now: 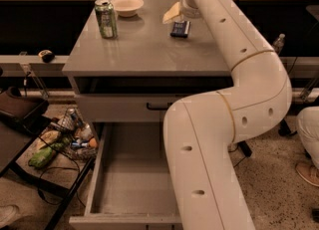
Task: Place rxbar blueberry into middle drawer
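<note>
rxbar blueberry (180,28) lies flat on the cabinet top (139,50), well right of the green can (106,19); the gripper (173,13) hangs just behind it, slightly toward the can. whether it is open, i cannot tell.

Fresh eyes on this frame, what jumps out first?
The white arm fills the middle and right, bending from the bottom edge up to the cabinet top. Its gripper is at the back of that top, right beside the rxbar, with a green can at back left. Below, the drawer is pulled open.
</note>
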Controlling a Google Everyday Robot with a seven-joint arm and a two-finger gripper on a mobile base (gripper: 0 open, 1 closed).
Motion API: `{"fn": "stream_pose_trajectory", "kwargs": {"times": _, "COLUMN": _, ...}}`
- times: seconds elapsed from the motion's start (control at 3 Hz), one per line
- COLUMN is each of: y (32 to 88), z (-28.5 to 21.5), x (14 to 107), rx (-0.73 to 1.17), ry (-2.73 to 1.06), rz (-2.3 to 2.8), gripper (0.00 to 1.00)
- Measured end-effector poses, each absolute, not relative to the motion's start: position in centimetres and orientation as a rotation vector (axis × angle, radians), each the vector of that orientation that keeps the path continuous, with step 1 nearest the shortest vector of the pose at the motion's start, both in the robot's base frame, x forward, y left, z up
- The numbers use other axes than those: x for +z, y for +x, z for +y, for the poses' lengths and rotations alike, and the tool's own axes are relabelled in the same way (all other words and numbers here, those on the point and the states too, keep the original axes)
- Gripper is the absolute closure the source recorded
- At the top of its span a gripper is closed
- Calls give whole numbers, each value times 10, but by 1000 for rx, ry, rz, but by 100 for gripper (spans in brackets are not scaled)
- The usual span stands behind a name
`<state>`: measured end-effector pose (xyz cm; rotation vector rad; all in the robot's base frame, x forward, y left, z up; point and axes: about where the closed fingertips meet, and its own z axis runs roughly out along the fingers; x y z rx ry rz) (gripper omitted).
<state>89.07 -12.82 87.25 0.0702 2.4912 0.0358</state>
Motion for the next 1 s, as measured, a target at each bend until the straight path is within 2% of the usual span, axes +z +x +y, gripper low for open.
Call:
{"fn": "stream_pose_trajectory", "kwargs": {"times": 0.67, "y": 914, "z": -114, "x": 821, "rx": -40, "ry": 51, "rz": 2510, "gripper": 1}}
{"fn": "stream_pose_trajectory", "kwargs": {"times": 1.0, "y": 918, "z": -111, "x": 819, "rx": -54, "ry": 32, "rz": 2501, "gripper": 23}}
